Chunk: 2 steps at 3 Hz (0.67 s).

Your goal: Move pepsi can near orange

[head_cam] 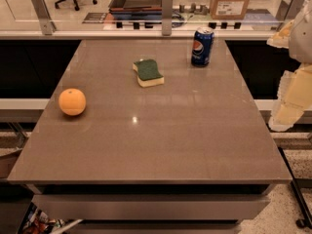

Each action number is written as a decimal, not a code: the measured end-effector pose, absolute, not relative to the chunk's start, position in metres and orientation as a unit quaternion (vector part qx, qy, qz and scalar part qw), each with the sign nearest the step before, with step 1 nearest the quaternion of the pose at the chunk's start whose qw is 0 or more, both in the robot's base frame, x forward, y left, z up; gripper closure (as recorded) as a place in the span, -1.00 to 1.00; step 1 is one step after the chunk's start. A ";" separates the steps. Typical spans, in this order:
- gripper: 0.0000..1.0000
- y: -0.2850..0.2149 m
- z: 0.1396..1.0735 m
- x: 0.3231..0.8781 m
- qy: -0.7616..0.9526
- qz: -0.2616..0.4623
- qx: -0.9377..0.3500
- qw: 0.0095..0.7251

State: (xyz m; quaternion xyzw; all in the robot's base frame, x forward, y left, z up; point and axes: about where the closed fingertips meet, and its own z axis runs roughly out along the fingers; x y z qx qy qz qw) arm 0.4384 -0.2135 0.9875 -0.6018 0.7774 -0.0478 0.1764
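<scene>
The pepsi can (202, 46) is blue with a silver top and stands upright near the far right edge of the grey table (161, 145). The orange (72, 102) lies near the table's left edge, far from the can. My gripper (286, 112) is a pale shape at the right edge of the view, beyond the table's right side. It is to the right of the can and nearer the camera, and touches nothing.
A green-and-yellow sponge (148, 72) lies on the table between the can and the orange, closer to the can. A glass rail with metal posts (166, 6) runs along the far edge. Dark gaps flank the table on both sides.
</scene>
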 end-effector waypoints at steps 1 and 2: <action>-1.00 -0.214 0.988 0.438 0.777 -0.048 -0.602 0.177; -1.00 -0.213 0.988 0.454 0.779 -0.040 -0.596 0.191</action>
